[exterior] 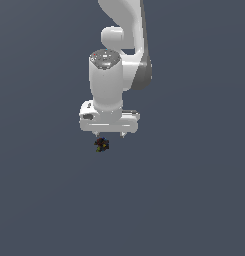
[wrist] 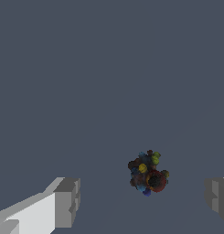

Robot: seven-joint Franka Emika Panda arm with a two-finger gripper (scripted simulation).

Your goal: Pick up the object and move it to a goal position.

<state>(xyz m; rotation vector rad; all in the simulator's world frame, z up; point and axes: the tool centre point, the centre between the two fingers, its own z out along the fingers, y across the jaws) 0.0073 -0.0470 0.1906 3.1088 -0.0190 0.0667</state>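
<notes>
The object point(exterior: 101, 145) is a tiny dark lump with red, black and yellow-green specks, lying on the flat grey surface just below the white arm's hand in the exterior view. In the wrist view the object point(wrist: 148, 172) shows blue, yellow and red bits and lies between the two grey fingers, nearer one of them. My gripper point(exterior: 110, 135) hangs right above it, open, its two short fingertips point(exterior: 96, 133) spread wide and touching nothing. The gripper point(wrist: 143, 201) has both fingers cut by the frame edge.
A plain grey surface point(exterior: 194, 200) fills both views. The white arm point(exterior: 121, 45) rises from the hand to the top of the exterior view.
</notes>
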